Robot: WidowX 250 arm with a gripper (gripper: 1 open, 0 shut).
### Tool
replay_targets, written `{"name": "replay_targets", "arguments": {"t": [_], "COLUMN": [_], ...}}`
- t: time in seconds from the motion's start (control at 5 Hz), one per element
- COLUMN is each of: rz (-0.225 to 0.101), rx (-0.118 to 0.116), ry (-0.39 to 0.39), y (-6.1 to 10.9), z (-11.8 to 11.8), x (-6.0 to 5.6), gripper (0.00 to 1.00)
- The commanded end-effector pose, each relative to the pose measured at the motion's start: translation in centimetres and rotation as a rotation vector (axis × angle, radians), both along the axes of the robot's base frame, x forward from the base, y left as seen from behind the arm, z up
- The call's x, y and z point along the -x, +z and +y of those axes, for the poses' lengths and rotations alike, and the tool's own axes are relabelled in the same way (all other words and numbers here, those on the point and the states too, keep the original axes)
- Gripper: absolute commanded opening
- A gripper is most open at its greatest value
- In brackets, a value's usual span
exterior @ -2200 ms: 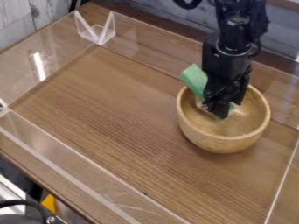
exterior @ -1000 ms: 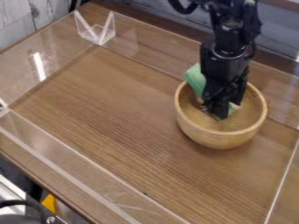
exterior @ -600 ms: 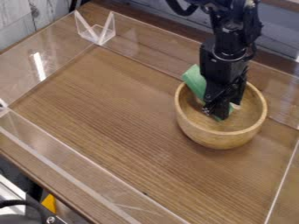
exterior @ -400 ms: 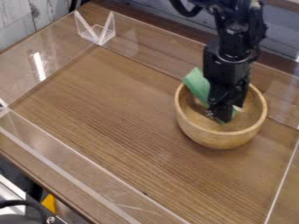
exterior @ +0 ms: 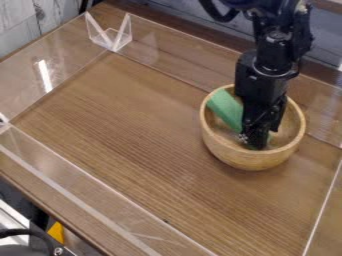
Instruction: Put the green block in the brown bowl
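Note:
The brown bowl point(exterior: 251, 157) stands on the right side of the wooden table. My gripper point(exterior: 259, 130) points straight down into it, fingertips low inside the bowl. The green block point(exterior: 226, 107) is tilted inside the bowl, its upper end leaning near the left rim. The black fingers cover its lower end. The jaws look shut on the block, though the exact grip point is hidden behind the fingers.
A low clear plastic wall point(exterior: 80, 190) runs around the wooden table point(exterior: 120, 120). A clear folded plastic stand point(exterior: 110, 32) sits at the back left. The table's right edge lies just beyond the bowl.
My gripper has shifted a little to the right and lower in the bowl, and the green block has come down with it from above the left rim.

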State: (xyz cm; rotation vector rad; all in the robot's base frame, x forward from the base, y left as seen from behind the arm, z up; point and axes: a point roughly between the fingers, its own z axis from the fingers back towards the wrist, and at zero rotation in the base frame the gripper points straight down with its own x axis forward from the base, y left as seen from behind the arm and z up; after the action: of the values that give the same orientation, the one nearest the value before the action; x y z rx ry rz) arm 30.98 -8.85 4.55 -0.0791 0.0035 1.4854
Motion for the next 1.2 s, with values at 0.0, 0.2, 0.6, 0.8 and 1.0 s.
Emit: {"name": "replay_targets", "arguments": {"t": [0.0,0.2,0.6,0.8,1.0], "rz": [-0.078,-0.073,-0.07,-0.071,-0.074], "rx": [0.023,0.026,0.036,0.039,0.041], "ry": [-0.015,-0.028,-0.087,-0.082,-0.074], "y": [3.0,3.5,5.0,5.3,5.5], "z": [-1.0,-1.4,-3.0,-3.2,-3.4], "x": [-0.6,-0.2,-1.7,-1.9,-2.1], "gripper": [1.0,1.0,1.0,1.0,1.0]}}
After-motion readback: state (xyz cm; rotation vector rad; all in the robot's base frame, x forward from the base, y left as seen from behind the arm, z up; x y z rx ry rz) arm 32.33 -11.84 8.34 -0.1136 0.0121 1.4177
